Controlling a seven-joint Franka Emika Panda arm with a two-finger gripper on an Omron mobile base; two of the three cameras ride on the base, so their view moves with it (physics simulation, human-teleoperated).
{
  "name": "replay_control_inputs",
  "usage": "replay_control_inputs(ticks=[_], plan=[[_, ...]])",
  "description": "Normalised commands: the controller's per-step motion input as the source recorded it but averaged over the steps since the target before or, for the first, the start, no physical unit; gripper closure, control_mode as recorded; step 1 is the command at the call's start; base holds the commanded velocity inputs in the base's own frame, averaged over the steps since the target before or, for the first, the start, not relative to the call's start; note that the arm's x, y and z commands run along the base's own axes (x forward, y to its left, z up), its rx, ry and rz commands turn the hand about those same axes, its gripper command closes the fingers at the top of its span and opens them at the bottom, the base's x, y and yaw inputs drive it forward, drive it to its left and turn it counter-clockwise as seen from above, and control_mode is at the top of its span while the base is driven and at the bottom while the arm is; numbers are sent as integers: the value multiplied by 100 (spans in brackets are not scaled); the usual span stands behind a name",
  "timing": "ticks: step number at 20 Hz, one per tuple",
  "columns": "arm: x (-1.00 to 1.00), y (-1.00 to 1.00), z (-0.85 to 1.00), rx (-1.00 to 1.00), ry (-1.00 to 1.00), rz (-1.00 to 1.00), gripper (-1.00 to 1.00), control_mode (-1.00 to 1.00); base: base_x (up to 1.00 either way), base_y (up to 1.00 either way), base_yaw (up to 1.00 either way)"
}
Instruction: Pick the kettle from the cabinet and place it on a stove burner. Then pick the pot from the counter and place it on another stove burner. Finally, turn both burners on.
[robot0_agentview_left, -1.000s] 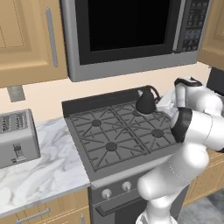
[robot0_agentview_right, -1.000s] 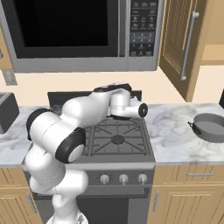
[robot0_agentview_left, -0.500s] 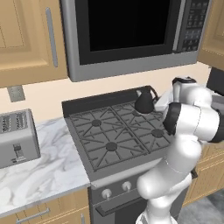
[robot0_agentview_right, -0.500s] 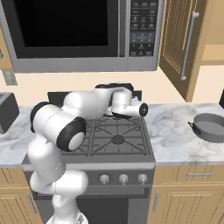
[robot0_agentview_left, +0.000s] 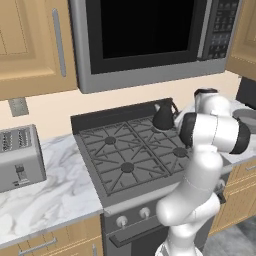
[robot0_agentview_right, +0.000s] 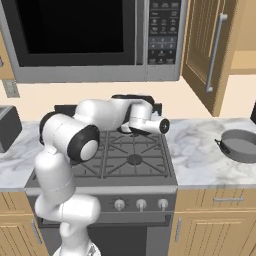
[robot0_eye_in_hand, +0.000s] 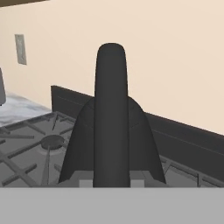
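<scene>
Hand view: the kettle's (robot0_eye_in_hand: 111, 131) arched loop handle is being pinched by the nearly closed hand (robot0_eye_in_hand: 111, 183). The glossy black cone is being held at the range's back-right grate (robot0_agentview_left: 150, 145).

The arm (robot0_agentview_left: 200, 165) is glossy white, built of rounded, bulbous tubular links with smooth shells. Wide black bands ring its joints, and a black cap tops the wrist.

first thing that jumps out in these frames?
The black kettle standing at the back right of the stove grates, with the hand closed on its loop handle. Next, the grey pot waiting on the marble counter right of the range, below the open cabinet.
</scene>
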Motion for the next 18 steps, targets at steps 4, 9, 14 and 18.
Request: replay_control_inputs(ticks=[4, 9, 14, 18], plan=[[20, -1, -10, 0, 0, 0, 100, -100, 0, 0, 0], [22, -3, -10, 0, 0, 0, 100, -100, 0, 0, 0], [23, -2, -11, 0, 0, 0, 100, -100, 0, 0, 0], [25, -1, -10, 0, 0, 0, 100, -100, 0, 0, 0]])
